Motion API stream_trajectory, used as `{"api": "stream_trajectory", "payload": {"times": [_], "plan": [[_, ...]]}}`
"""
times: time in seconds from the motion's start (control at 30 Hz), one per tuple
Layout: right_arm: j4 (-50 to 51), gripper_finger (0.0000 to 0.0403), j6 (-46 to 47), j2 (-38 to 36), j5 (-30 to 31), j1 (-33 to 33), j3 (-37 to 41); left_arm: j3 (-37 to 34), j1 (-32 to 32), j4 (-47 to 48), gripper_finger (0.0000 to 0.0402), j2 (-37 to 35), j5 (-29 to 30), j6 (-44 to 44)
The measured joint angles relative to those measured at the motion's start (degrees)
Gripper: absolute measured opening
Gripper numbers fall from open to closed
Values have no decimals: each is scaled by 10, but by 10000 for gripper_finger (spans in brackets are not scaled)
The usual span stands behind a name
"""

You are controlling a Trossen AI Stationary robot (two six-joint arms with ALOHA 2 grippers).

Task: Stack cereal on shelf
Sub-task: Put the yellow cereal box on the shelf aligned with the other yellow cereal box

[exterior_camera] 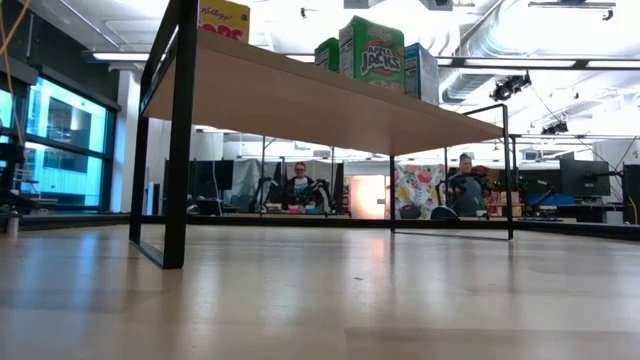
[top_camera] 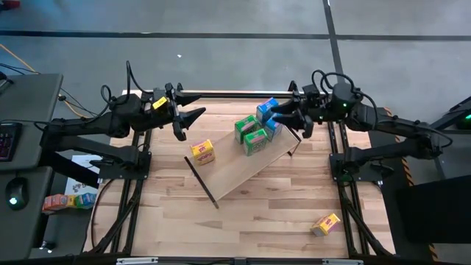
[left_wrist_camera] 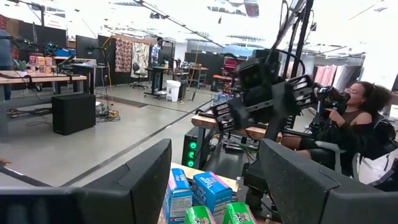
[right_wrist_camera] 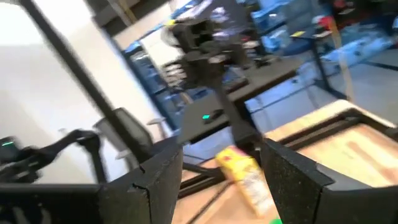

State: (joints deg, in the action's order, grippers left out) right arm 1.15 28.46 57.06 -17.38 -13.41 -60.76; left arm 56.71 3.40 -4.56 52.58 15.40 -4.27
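Observation:
The shelf (top_camera: 243, 173), a pale board on black end brackets (exterior_camera: 182, 150), stands slantwise mid-table. On its top stand a yellow cereal box (top_camera: 203, 152), two green ones (top_camera: 245, 127) (top_camera: 256, 141) and two blue ones (top_camera: 267, 109) (top_camera: 274, 125). Another yellow box (top_camera: 325, 224) lies on the tabletop near the front right. My left gripper (top_camera: 190, 124) hovers open beyond the shelf's left end. My right gripper (top_camera: 285, 118) hovers open beside the blue boxes, above the shelf's right end. Nothing is between either pair of fingers (left_wrist_camera: 143, 180) (right_wrist_camera: 155, 180).
Black frame rails (top_camera: 140, 184) run along the table's left and right sides. The floor at the left holds more small boxes (top_camera: 66, 200). Bare wooden tabletop (top_camera: 243, 228) lies in front of the shelf. People sit in the room behind (exterior_camera: 298, 185).

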Motion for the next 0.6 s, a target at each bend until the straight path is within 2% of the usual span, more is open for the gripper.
{"api": "stream_trajectory", "payload": {"times": [0.23, 0.47, 0.6], "plan": [[27, 209, -24, 0, 11, 73, -39, 0, 0, 0, 236, 0, 0, 0], [109, 209, -34, 0, 80, 144, -81, 0, 0, 0, 236, 0, 0, 0], [136, 209, -34, 2, 100, 173, -88, 0, 0, 0, 236, 0, 0, 0]]}}
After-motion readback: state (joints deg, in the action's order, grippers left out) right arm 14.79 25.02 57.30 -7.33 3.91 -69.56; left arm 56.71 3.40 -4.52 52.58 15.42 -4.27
